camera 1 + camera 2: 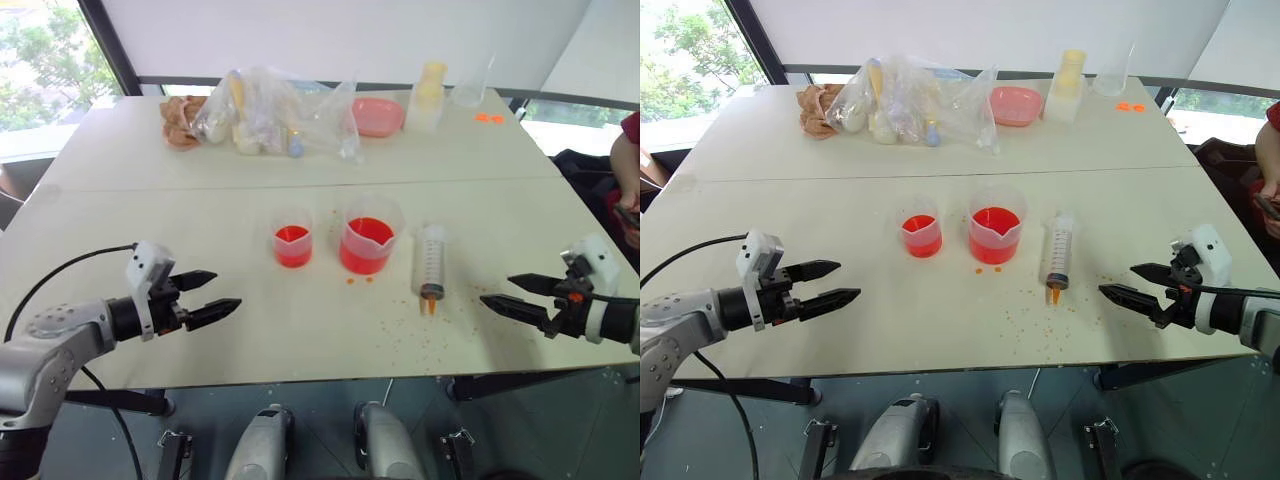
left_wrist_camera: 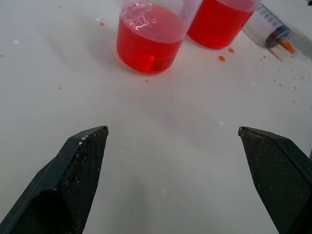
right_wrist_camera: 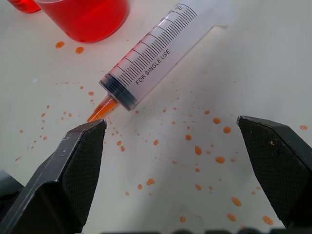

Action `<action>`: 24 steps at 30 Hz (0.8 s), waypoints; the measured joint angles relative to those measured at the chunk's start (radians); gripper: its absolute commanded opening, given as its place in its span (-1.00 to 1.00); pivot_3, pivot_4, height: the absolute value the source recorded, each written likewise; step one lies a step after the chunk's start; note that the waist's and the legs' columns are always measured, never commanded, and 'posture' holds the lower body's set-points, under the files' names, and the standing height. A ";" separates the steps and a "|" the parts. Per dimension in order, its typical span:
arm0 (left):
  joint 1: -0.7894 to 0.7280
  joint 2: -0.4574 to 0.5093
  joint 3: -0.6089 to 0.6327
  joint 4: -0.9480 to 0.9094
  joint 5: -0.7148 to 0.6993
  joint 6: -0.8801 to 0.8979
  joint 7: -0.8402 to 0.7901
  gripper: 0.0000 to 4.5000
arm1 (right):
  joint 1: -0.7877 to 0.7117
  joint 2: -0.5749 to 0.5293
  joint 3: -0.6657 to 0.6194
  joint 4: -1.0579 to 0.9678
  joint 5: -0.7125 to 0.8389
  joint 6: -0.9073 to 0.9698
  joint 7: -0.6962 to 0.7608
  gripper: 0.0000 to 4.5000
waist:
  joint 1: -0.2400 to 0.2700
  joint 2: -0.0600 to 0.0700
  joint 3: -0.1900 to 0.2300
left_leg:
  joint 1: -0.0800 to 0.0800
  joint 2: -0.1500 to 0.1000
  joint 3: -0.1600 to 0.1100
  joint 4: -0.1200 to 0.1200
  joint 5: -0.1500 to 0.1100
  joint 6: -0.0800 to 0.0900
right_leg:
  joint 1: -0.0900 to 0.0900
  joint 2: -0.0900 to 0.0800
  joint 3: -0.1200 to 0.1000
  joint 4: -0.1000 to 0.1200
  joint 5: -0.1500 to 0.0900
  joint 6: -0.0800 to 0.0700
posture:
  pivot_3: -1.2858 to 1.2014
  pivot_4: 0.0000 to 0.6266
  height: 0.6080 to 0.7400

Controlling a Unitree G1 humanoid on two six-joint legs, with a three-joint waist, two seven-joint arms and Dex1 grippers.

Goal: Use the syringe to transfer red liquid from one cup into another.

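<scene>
Layout relative to the larger beaker (image 1: 367, 243), which stands mid-table (image 1: 150, 300): smaller beaker (image 1: 293, 244) just beside it on its left; syringe (image 1: 431, 260) lying flat near its right, tip toward the robot; droplets (image 1: 358, 280) just before it; bagged items (image 1: 270, 110) and bowl (image 1: 378, 116) well behind it.

Clear glossy plastic syringe (image 3: 155, 53), matt white table (image 1: 300, 330), textured black tool fingers (image 3: 78, 165).
</scene>
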 measured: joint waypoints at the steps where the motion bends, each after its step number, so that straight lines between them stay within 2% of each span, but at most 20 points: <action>1: 0.000 -0.002 0.000 0.001 0.000 -0.006 0.000 0.97 | -0.001 0.000 0.002 0.000 -0.001 0.000 0.000 1.00 | 0.000 0.000 0.000 | 0.000 0.000 0.000 0.000 0.000 0.000 | 0.000 0.000 0.000 0.000 0.000 0.000 | 0.03 -0.52 1.00; 20: -0.010 -0.012 -0.003 0.005 0.009 -0.012 0.002 0.97 | -0.048 0.000 0.016 0.013 -0.016 0.020 -0.023 1.00 | -0.001 0.000 0.000 | 0.000 0.000 0.000 0.000 0.000 0.000 | 0.000 0.000 0.000 0.000 0.000 0.000 | 0.03 -0.52 1.00; 24: -0.017 -0.001 -0.004 0.006 0.007 -0.008 -0.009 0.97 | -0.209 0.009 0.055 0.057 0.033 0.179 -0.097 1.00 | -0.007 0.000 0.000 | 0.000 0.000 0.001 0.000 0.000 0.000 | -0.001 0.000 0.000 0.000 0.001 -0.001 | 0.03 -0.52 1.00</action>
